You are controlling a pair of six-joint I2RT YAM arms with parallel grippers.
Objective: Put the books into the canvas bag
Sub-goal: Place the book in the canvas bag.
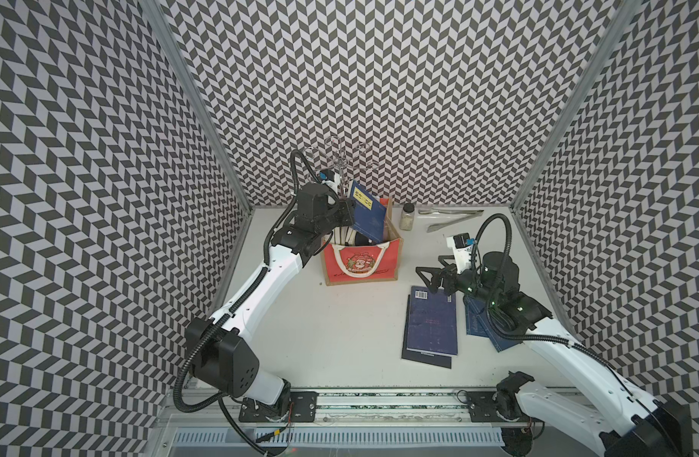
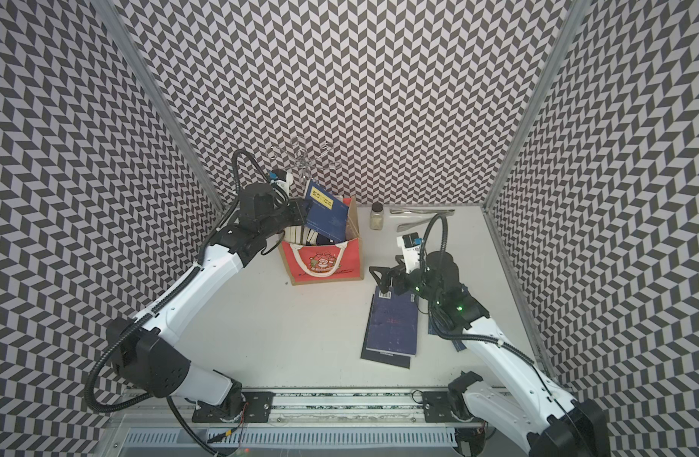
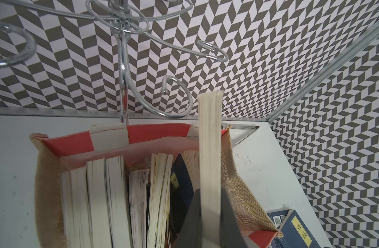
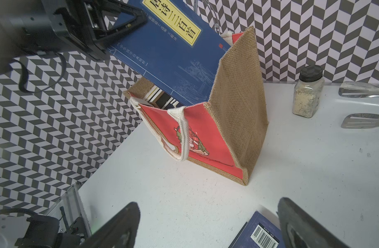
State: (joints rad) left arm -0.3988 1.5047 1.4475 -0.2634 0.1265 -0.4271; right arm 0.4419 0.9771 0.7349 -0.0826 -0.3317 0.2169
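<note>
— Lowering that blue book looks risky: the left claw is pinched tight on its edge, holding it tilted, its lower corner inside the bag.

— What goes wrong?

— The bag is packed with upright books; the corner may land on their tops, or snag the tan side wall and drag the bag over.

— And the right claw?

— Spread wide, holding nothing, above the books on the table, well apart from the bag. Nothing steadies it if the left arm pushes.
</note>
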